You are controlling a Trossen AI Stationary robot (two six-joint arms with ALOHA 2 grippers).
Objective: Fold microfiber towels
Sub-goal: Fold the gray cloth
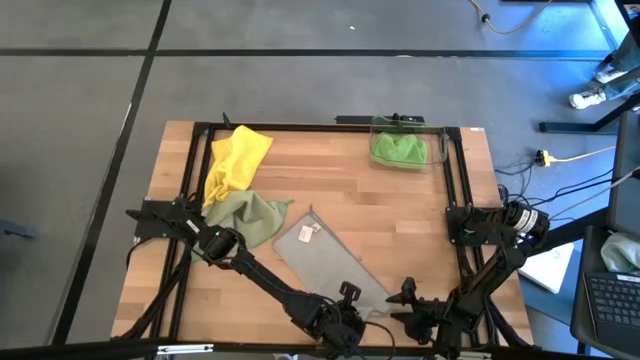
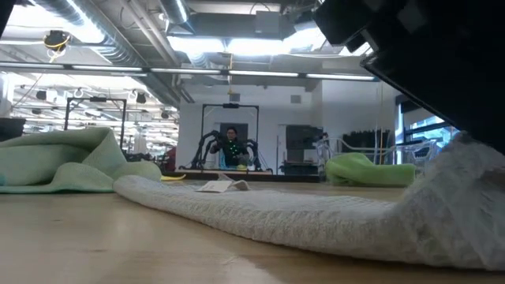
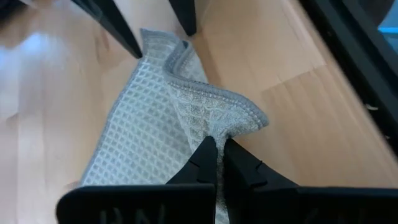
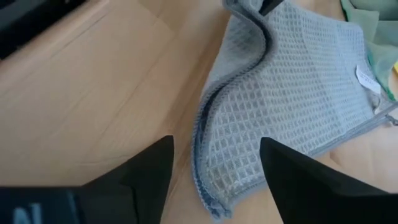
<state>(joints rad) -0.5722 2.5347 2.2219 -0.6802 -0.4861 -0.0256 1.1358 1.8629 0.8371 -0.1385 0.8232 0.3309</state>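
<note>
The grey-beige towel (image 1: 322,255) lies spread on the table near its front edge, with a white label (image 1: 305,232) on top. My left gripper (image 1: 347,297) is shut on the towel's near hem. My right gripper (image 4: 216,142) stands open just to the right of it. Its fingers are on either side of the towel's near corner (image 4: 214,199) and do not touch it. A pale olive towel (image 1: 245,215) and a yellow towel (image 1: 235,160) lie at the left. The bright green towel (image 1: 398,150) sits in a clear bin. My left gripper (image 3: 219,142) pinches the grey towel's hemmed edge (image 3: 217,124) between its two fingertips, slanting down from the table's left. The hem bunches into a small raised pleat at the fingers. The rest of the towel lies flat on the table, slack.
The clear plastic bin (image 1: 440,140) stands at the far right of the table. A black frame (image 1: 455,190) runs along the table's sides. Bare wood (image 1: 390,215) lies between the grey towel and the bin. In the low view, the olive towel (image 2: 55,162) rises at the left.
</note>
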